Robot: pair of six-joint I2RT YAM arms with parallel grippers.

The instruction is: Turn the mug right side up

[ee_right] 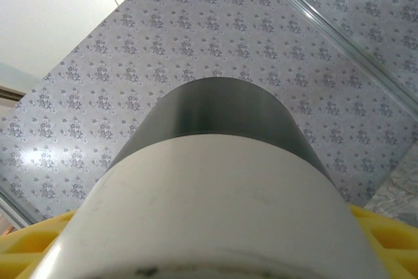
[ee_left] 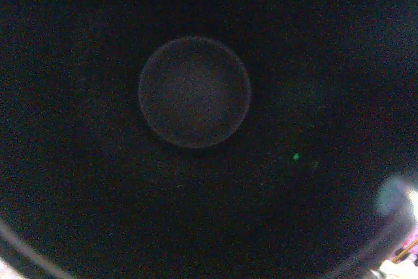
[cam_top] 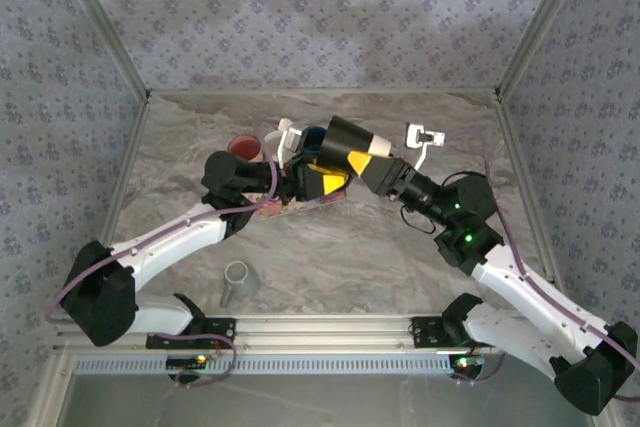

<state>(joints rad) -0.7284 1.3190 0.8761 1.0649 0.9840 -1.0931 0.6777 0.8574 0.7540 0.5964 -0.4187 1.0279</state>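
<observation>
The mug (cam_top: 345,139) is black at one end and cream at the other. It hangs on its side above the back middle of the table, black end toward the left. My right gripper (cam_top: 365,162) is shut on it. In the right wrist view the mug (ee_right: 228,181) lies between the yellow fingers (ee_right: 385,233). My left gripper (cam_top: 300,179) meets the mug's left end. The left wrist view is dark and looks into a round hollow, with a circular bottom (ee_left: 194,91) at its middle. The left fingers are hidden, and what they pinch cannot be made out.
A red mug (cam_top: 243,146) stands at the back left, just behind the left gripper. A grey mug (cam_top: 238,282) stands near the front rail. A small white camera mount sticks out from my right gripper. Patterned walls and metal posts close in the table (cam_top: 330,247).
</observation>
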